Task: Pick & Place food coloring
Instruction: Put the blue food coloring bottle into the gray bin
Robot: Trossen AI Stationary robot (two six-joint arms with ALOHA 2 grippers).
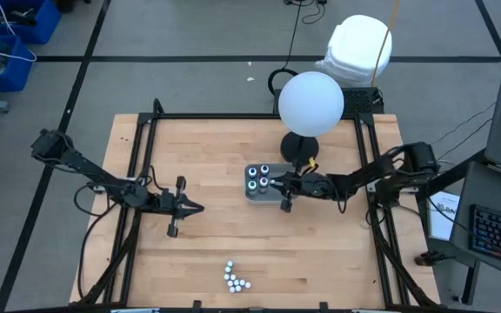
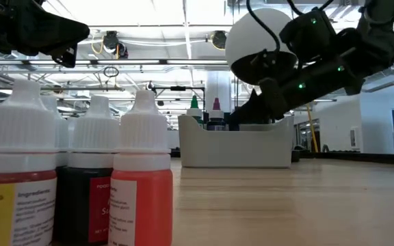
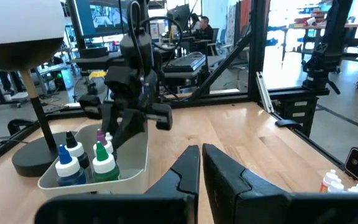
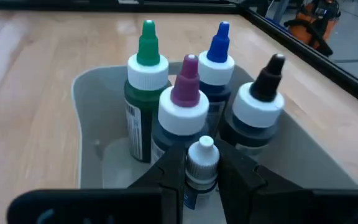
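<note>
- My right gripper (image 4: 202, 177) is clamped on one small white-capped food coloring bottle (image 4: 201, 163), hanging right over the grey tray (image 1: 252, 193).
- Four bigger bottles already stand in that tray: green (image 4: 145, 81), purple (image 4: 185, 106), blue (image 4: 218, 62) and black tips (image 4: 261, 102). So I'd say a chunk of the job is done.
- My left gripper (image 1: 191, 207) waits over bare table, well off to the side, fingers pinched together with nothing between them.
- What's left: a cluster of little bottles (image 1: 236, 278) sits near the table's front edge, well apart from the tray.
- My guess is this one just needs lowering and letting go, then back for the rest.
</note>
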